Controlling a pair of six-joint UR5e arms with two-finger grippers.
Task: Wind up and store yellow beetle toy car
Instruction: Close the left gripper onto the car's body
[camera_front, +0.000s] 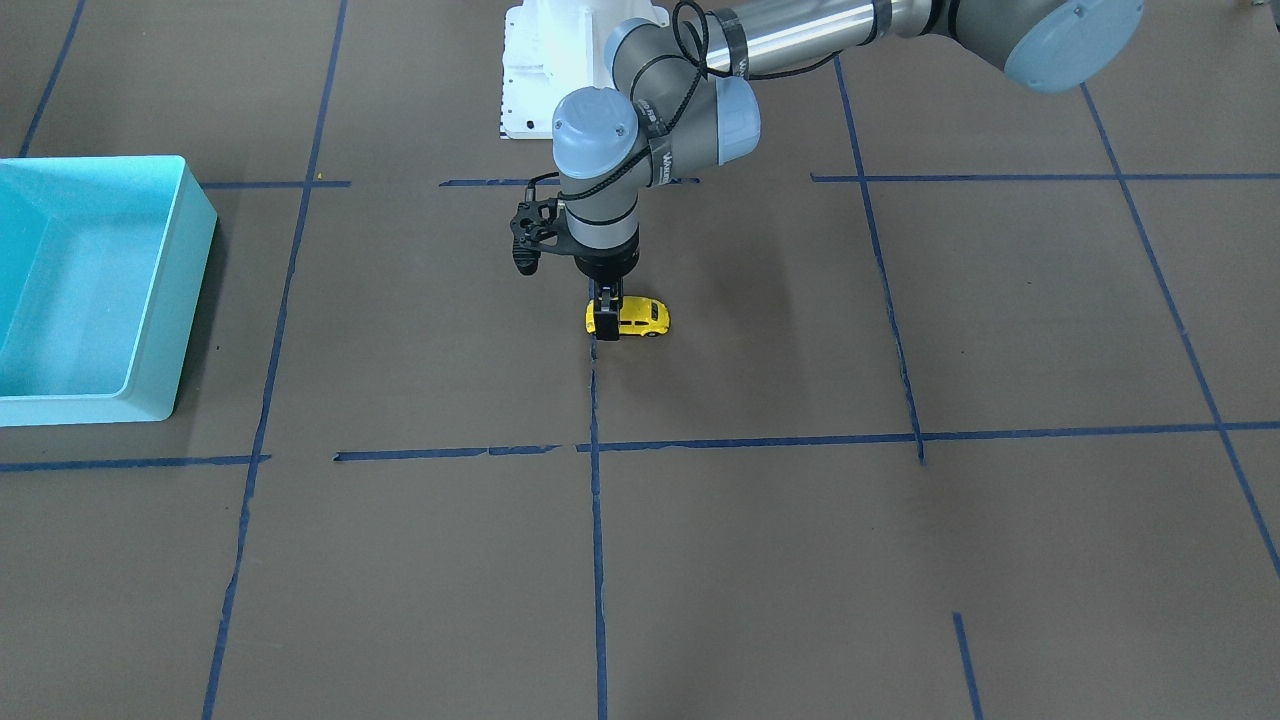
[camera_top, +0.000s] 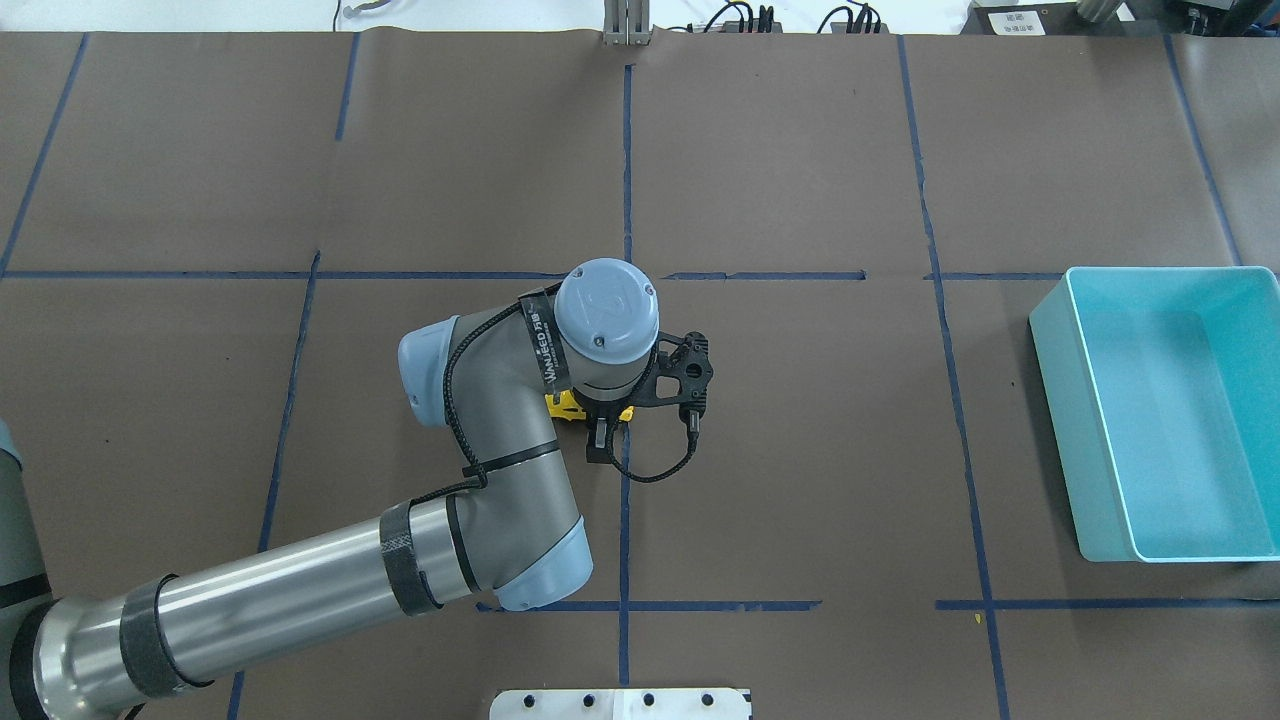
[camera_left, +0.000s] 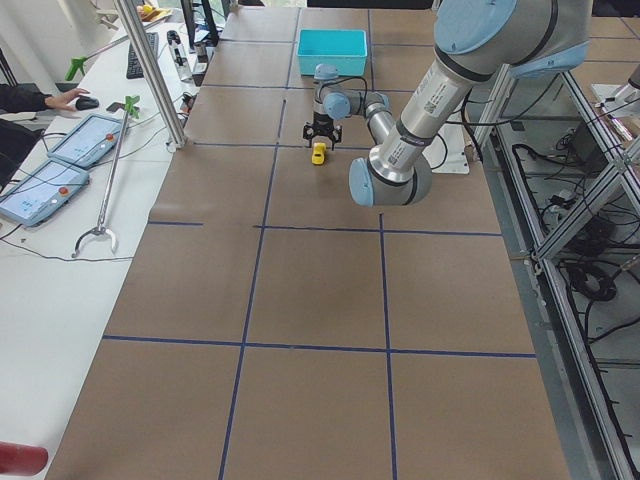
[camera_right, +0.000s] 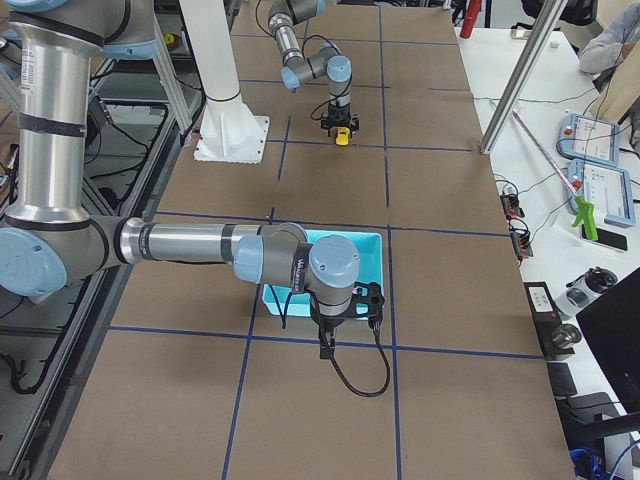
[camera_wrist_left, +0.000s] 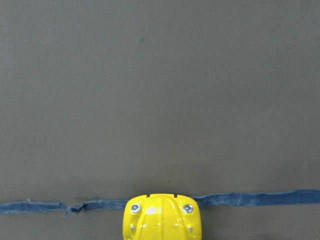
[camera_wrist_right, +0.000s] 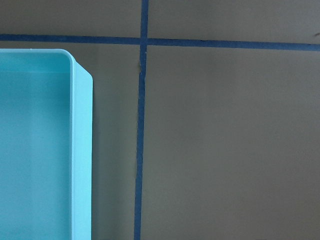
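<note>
Yellow car (camera_front: 645, 317) sits on the desk (camera_front: 800, 550), well apart from the bin (camera_front: 195, 280); storing is not yet done. The left gripper (camera_front: 606, 318) straddles it, still open. The right gripper (camera_right: 325, 348) hovers near the bin, though its opening cannot be told.

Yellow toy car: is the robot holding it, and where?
Not yet: the left arm's fingers are open over the toy car at one end.

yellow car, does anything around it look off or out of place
Nothing stands out. The yellow car sits upright on its wheels with the left gripper open over one end, and the turquoise bin stands upright with nothing visible inside. Only the blue tape by the car is slightly frayed.
</note>
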